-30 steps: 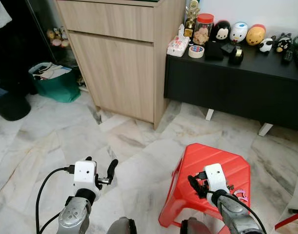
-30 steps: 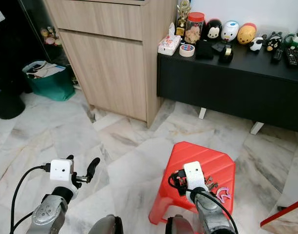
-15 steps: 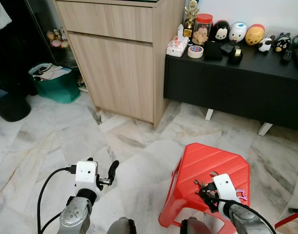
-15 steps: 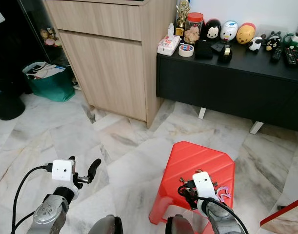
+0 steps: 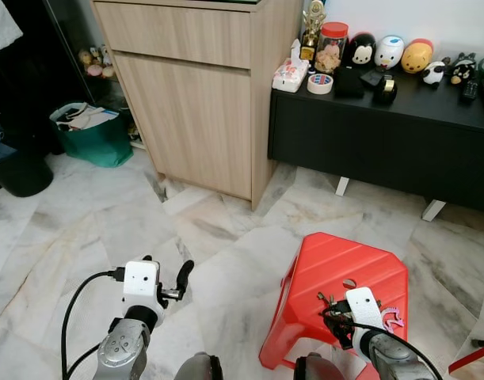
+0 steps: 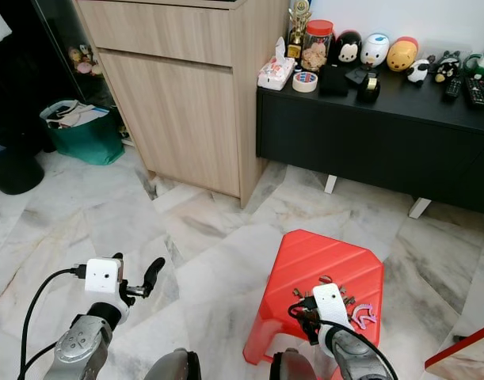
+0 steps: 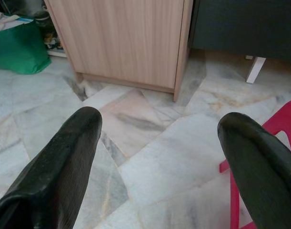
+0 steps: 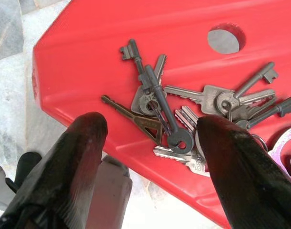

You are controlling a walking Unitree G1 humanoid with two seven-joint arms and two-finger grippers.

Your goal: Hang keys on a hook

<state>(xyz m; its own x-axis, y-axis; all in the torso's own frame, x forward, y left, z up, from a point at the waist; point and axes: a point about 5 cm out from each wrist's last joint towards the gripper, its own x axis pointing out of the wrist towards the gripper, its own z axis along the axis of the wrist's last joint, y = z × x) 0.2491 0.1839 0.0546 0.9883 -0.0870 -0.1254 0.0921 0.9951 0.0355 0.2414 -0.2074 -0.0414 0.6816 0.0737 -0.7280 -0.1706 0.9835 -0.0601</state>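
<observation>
Now right claw (image 8: 150, 143) gapes wide above keys (image 8: 197, 109) on red stool (image 5: 337, 269); left claw (image 7: 164, 143) wide, idle.

A: Delta since 1 s ago? Right hand (image 8: 150, 138) dropped toward the near edge of the red stool (image 5: 321, 261), now lower than before.
B: Yes. It's come down over the keys (image 8: 193, 109), fingers spread either side. Bunch lies at its 12 o'clock.

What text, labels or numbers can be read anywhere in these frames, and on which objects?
None legibly.
Silver flat key on the red plastic stool: stamped marks, too small to read.
White tissue pack on the black cabinet: print too blurred.
Red-lidded clear jar: no readable label.
</observation>
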